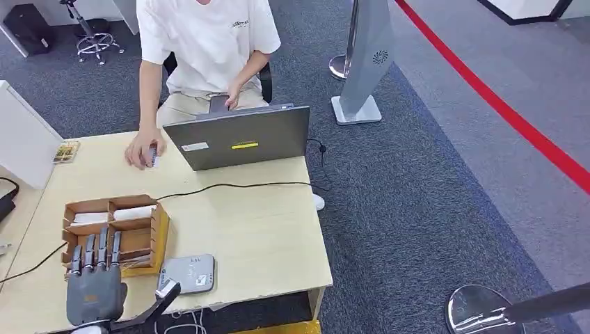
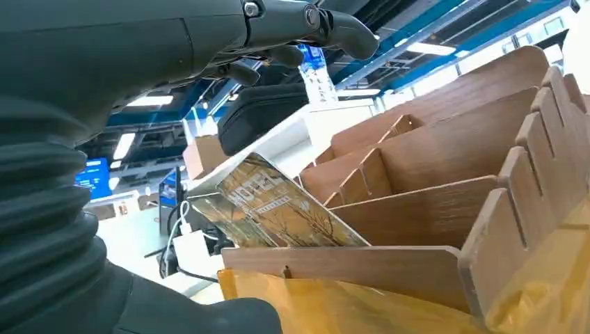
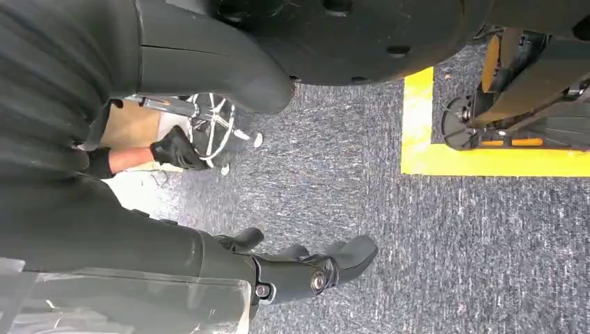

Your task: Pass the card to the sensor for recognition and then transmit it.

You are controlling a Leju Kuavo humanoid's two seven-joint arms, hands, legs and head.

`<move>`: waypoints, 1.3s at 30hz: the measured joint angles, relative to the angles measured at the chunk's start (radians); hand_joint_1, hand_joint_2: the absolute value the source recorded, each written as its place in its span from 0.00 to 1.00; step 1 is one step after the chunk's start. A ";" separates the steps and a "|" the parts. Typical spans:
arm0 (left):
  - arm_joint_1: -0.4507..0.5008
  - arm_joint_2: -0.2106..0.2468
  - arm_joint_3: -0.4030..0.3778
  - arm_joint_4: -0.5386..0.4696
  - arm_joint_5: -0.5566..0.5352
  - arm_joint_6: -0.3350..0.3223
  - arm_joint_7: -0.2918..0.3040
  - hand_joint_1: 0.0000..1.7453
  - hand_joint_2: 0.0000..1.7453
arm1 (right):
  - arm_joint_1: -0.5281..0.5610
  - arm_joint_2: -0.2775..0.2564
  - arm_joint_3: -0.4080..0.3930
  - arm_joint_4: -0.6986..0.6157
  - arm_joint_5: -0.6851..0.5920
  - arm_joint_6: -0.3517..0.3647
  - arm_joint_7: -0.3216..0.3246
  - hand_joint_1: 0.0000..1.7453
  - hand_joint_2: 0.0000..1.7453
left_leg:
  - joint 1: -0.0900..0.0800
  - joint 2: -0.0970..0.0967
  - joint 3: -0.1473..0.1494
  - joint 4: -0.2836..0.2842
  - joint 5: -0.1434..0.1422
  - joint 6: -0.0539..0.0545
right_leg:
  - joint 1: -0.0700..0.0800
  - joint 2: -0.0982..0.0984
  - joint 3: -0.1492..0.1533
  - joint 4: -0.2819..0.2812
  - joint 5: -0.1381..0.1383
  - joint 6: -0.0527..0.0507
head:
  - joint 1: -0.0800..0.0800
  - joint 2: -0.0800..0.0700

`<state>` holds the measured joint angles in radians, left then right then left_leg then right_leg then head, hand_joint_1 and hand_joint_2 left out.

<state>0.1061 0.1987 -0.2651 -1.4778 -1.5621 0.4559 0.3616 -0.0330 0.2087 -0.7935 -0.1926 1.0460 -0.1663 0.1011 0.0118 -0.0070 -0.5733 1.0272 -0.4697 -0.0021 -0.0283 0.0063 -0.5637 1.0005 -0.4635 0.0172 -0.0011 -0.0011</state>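
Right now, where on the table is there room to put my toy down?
The biggest bare patch lies between the black cable, the grey sensor and the table's right edge. It's crowded around the wooden organizer, the left hand and laptop.

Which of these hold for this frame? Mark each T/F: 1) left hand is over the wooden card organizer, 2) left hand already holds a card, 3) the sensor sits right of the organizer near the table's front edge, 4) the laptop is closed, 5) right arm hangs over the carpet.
1) True: the left hand hovers at the near end of the wooden card organizer, fingers stretched over it.
2) False: the left hand holds nothing; a card lies in the organizer.
3) True: the grey sensor lies beside the organizer.
4) False: the laptop is open, with a person seated behind it.
5) True: the right hand holds nothing, over grey carpet.
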 joint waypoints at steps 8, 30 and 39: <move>0.002 -0.001 0.017 -0.007 0.000 -0.012 -0.018 0.00 1.00 | 0.000 0.000 0.000 0.000 0.000 0.000 0.000 0.00 1.00 | 0.000 0.000 0.000 0.000 0.000 0.000 | 0.000 0.000 0.000 0.000 0.000 0.000 | 0.000 0.000; 0.004 -0.050 0.101 -0.012 0.000 -0.108 -0.082 1.00 1.00 | 0.000 0.000 0.000 0.000 0.001 0.015 -0.006 0.00 1.00 | 0.000 0.000 0.000 0.000 0.000 0.000 | 0.000 0.000 0.000 0.000 0.000 0.000 | 0.000 0.000; 0.003 -0.082 0.149 -0.012 0.000 -0.133 -0.132 1.00 1.00 | 0.000 0.000 0.000 0.000 0.002 0.014 0.005 0.00 1.00 | 0.000 0.000 0.000 0.000 0.000 0.000 | 0.000 0.000 0.000 0.000 0.000 0.000 | 0.000 0.000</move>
<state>0.1095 0.1167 -0.1160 -1.4900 -1.5621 0.3231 0.2300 -0.0328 0.2087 -0.7935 -0.1926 1.0479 -0.1518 0.1061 0.0118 -0.0070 -0.5729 1.0272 -0.4696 -0.0022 -0.0283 0.0064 -0.5635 1.0006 -0.4635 0.0172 -0.0011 -0.0011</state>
